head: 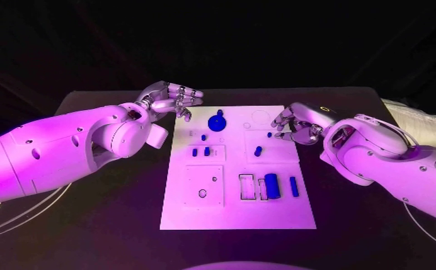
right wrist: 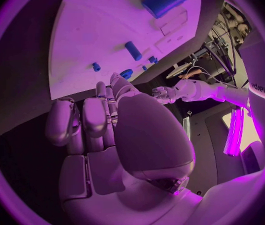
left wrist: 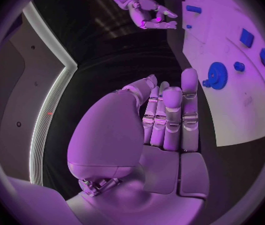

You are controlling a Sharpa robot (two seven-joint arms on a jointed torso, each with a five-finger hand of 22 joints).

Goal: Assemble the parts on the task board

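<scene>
The white rectangular task board lies flat in the middle of the black table, with small blue parts scattered over its upper and middle areas. The left hand, silver and many-fingered, hovers off the board's far left corner; in the left wrist view its fingers stand side by side, close together and nearly straight, holding nothing, their tips just short of the board's edge. Nearest to them on the board is a round blue gear-like disc, seen in the left wrist view a little beyond the fingertips and apart from them. The right hand sits at the board's right edge, over its upper part; its fingers are curled loosely with slight gaps between them, and I cannot tell from the pictures whether anything is pinched in them. A small blue peg lies just beside these fingertips, whether touching or not is unclear. Further in lies a short blue cylinder, and toward the near half of the board a thick blue cylinder stands beside a slim blue bar, both well apart from either hand. Two small blue blocks sit left of centre.
</scene>
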